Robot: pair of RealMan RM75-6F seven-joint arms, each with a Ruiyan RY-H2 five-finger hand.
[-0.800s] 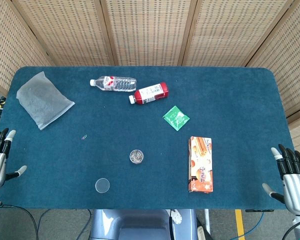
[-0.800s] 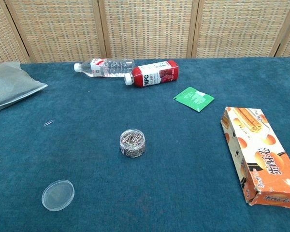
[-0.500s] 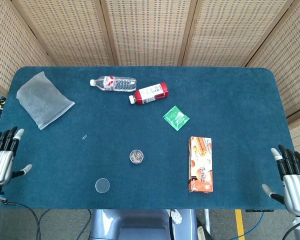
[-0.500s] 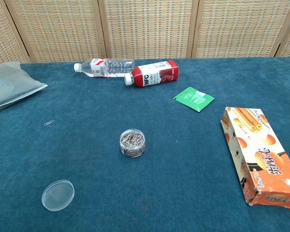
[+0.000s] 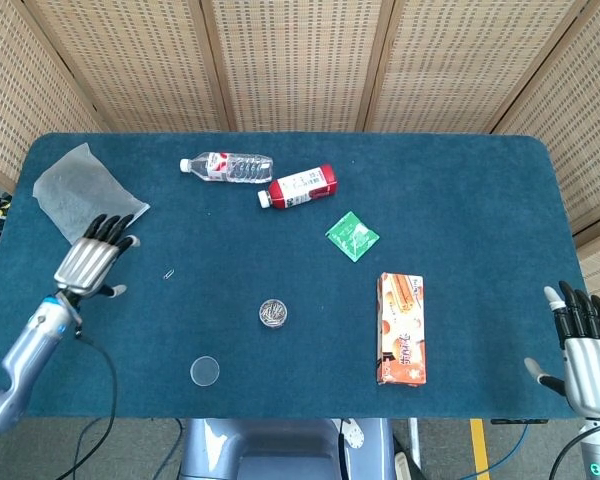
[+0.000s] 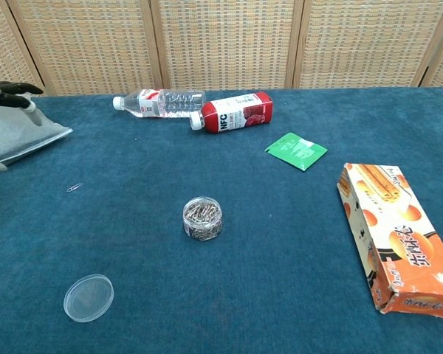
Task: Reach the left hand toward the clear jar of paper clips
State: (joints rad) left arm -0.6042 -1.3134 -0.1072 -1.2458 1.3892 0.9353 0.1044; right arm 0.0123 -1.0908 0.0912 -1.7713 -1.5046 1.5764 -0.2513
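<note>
The clear jar of paper clips stands open near the middle of the blue table. My left hand hovers over the table's left part, fingers spread and empty, well to the left of the jar. Only its fingertips show at the left edge of the chest view. My right hand hangs open off the table's right front corner, seen in the head view alone.
The jar's clear lid lies near the front edge. A single loose clip lies left of the jar. A grey bag, two lying bottles, a green packet and an orange box are spread around.
My left hand has come down from beside the table's left front edge and moved inward over the table, toward the jar. The right hand has barely moved.
</note>
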